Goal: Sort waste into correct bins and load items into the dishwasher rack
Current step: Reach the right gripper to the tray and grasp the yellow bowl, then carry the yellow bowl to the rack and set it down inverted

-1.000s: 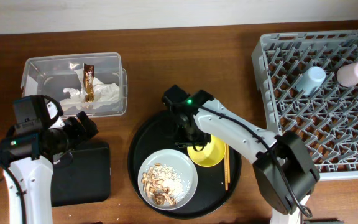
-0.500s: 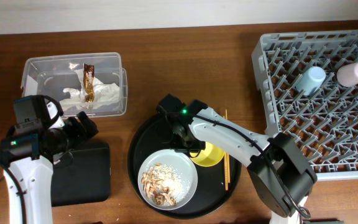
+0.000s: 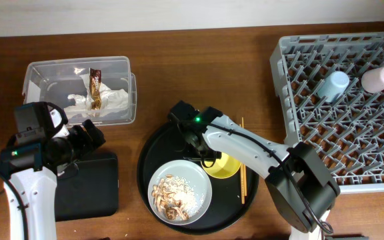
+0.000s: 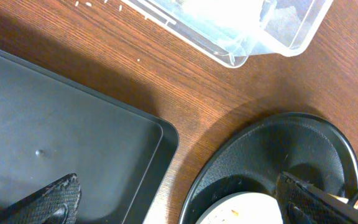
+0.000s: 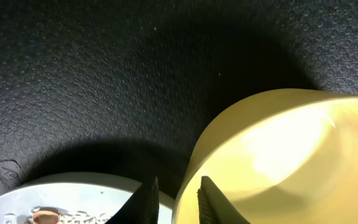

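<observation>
My right gripper (image 3: 202, 155) (image 5: 176, 199) is part open over the rim of the yellow bowl (image 3: 225, 167) (image 5: 278, 155), one finger inside and one outside, on the round black tray (image 3: 159, 150). The pale grey plate (image 3: 195, 180) with food scraps (image 3: 172, 197) lies just beside it. Chopsticks (image 3: 243, 173) lie right of the bowl. The napkin (image 3: 109, 103) and wrapper (image 3: 97, 87) lie in the clear tub (image 3: 45, 70). My left gripper (image 3: 91, 139) (image 4: 179, 199) is open and empty over the corner of the black rectangular tray (image 3: 92, 193) (image 4: 61, 130).
The dishwasher rack (image 3: 282, 93) stands at the right and holds the light-blue cup (image 3: 332, 85) and the pink cup (image 3: 380, 78). In the left wrist view the tub's corner (image 4: 241, 37) and the round tray's rim (image 4: 278, 143) show.
My right gripper has moved left and down along the bowl onto its left rim, then held still. The left arm has not moved.
</observation>
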Available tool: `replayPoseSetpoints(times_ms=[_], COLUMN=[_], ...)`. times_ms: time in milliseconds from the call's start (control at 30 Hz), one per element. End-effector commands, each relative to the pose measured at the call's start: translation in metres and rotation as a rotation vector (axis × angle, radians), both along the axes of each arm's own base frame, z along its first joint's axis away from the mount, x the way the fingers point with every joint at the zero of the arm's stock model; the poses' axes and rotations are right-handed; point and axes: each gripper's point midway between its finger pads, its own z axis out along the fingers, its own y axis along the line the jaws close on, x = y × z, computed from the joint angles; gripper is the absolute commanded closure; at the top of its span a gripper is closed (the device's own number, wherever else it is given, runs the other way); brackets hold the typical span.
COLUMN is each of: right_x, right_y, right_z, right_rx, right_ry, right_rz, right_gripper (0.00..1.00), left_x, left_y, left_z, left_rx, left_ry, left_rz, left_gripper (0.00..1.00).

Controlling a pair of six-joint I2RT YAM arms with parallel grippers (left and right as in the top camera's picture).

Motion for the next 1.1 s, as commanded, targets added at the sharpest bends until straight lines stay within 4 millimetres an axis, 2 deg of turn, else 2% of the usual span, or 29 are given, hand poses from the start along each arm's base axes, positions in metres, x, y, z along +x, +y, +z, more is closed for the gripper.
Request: replayPoseSetpoints(times_ms=[0, 133, 267, 467, 933, 1067], right_x=[-0.001, -0.002, -0.001, 0.003, 0.001, 0.002], right_y=[-0.002, -0.004, -0.001, -0.008, -0.010, -0.009], right_z=[0.000, -0.008, -0.007, -0.009, -0.017, -0.017], right_rx=[-0.021, -0.036, -0.017, -0.068, -0.083, -0.080], right_ry=[-0.016, -0.001, 0.002, -0.028, -0.012, -0.012], right_rz=[-0.006, -0.007, -0.009, -0.008, -0.009, -0.010], right_gripper=[0.76, 0.76, 0.76, 0.76, 0.76, 0.85], left_x=[0.001, 0.001, 0.001, 0.001, 0.001, 0.001], left_y=[0.002, 0.002, 0.002, 0.002, 0.002, 0.002], left_z=[0.007, 0.007, 0.007, 0.007, 0.007, 0.007], left_rx=[0.004, 0.004, 0.004, 0.004, 0.004, 0.004], left_ry=[-0.021, -0.021, -0.021, -0.021, -0.021, -0.021], left_rz=[0.017, 0.017, 0.017, 0.017, 0.017, 0.017], left_gripper=[0.01, 0.01, 0.01, 0.01, 0.01, 0.01])
